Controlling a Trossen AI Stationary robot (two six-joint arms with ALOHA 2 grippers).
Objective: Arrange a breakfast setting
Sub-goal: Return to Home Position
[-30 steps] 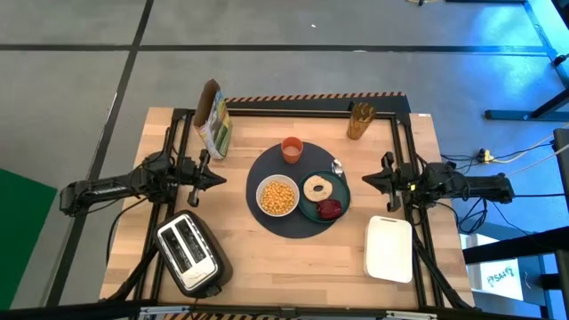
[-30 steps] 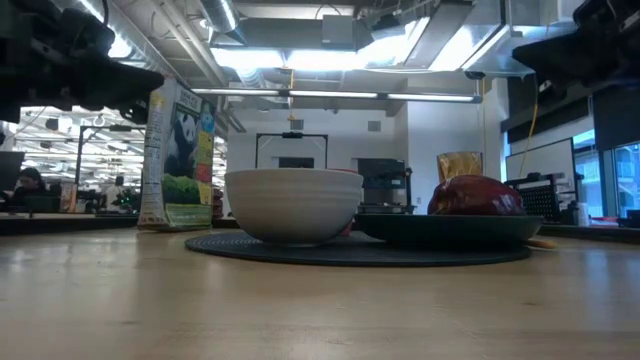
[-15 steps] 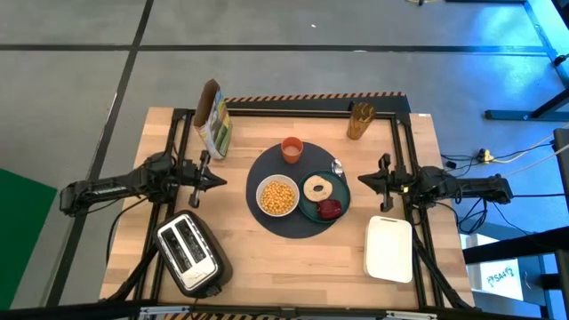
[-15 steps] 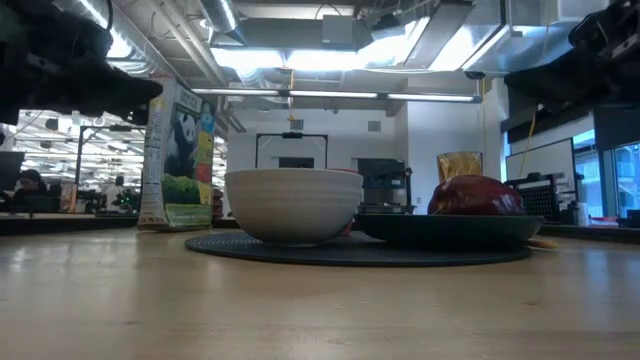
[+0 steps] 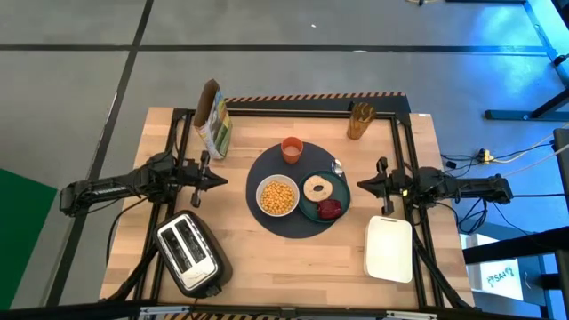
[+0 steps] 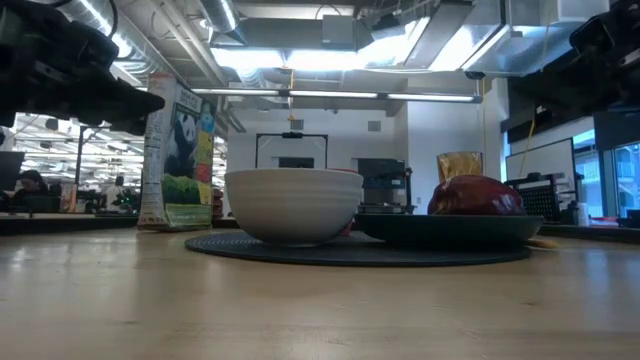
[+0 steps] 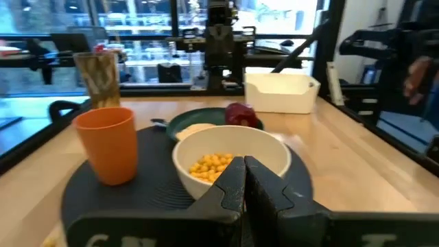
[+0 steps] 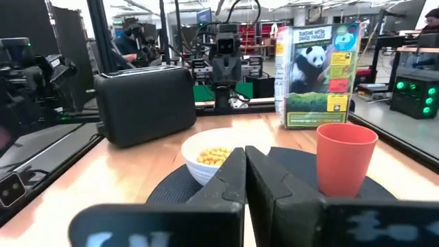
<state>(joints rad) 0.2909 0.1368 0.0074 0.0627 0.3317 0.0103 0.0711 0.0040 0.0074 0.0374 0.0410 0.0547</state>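
Observation:
A round dark-grey mat (image 5: 267, 216) lies mid-table. On it stand a white bowl (image 5: 277, 196) of yellow cereal (image 7: 210, 165), an orange cup (image 5: 292, 149) and a teal plate (image 5: 307, 210) with a toasted ring (image 5: 316, 188) and a dark-red fruit (image 5: 330, 208). A spoon (image 5: 338, 166) lies at the plate's far right rim. My left gripper (image 5: 219, 180) is shut and empty left of the mat. My right gripper (image 5: 363, 184) is shut and empty right of the plate.
A silver toaster (image 5: 188, 252) stands at the near left. A white tray (image 5: 388, 248) lies at the near right. A cereal box (image 5: 214, 120) stands at the far left and a golden glass (image 5: 359, 120) at the far right.
My right gripper has drawn a little toward the plate. My left gripper has sunk slightly. The setting has kept still.

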